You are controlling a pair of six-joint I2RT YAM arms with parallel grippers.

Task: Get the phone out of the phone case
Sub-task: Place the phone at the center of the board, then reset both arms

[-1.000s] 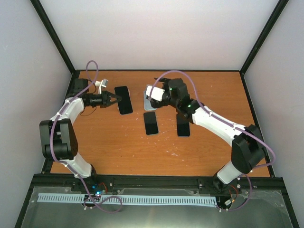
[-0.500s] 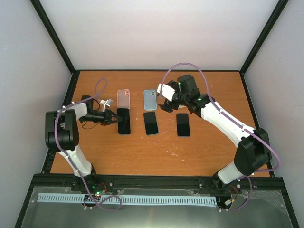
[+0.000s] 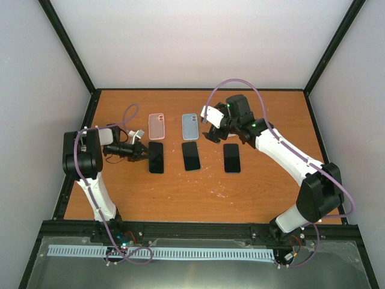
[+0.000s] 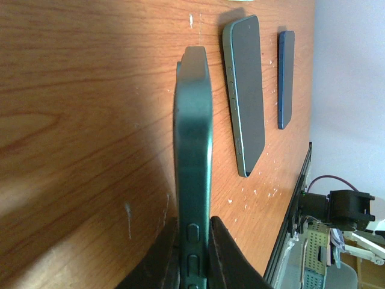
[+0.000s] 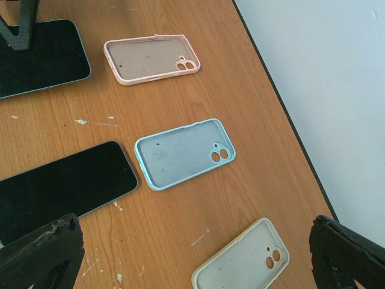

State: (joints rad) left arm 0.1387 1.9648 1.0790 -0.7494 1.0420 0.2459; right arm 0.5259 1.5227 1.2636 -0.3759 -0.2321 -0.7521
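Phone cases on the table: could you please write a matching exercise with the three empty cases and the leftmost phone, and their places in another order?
1 pink case
2 blue case
3 cream case
4 leftmost phone

A held by the left gripper
B middle of the case row
C under the open right gripper
D left end of the case row

Pairs: 1-D, 2-B, 3-C, 4-A

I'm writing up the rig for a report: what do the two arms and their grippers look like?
The left arm and right arm alike have white links between bulky black joints, each trailed by a looping purple cable. The left gripper and right gripper are black, with tapering fingers.
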